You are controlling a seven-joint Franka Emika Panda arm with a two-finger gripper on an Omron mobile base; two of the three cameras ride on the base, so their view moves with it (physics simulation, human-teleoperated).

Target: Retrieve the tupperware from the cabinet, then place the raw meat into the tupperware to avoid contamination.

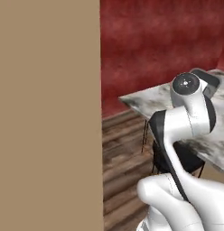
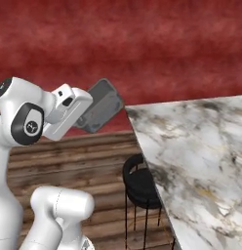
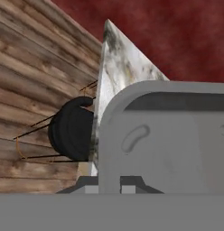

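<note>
Right base view shows our gripper (image 2: 96, 114) clamped on the grey tupperware (image 2: 101, 105), carried in the air just off the near corner of the marble table (image 2: 201, 156), above the wood floor and the black stool (image 2: 140, 183) tucked under that table's edge. In the hand view the tupperware (image 3: 168, 140) sits tight against the fingers, its rim tilted. The tan cabinet (image 1: 48, 113) stands close in front of the left base camera, blocking the left part of its view. We cannot find the raw meat. We judge the risks so: the grip looks to be on one edge, so a fast swing could twist the box loose; carried low, it could clip the table's corner.
</note>
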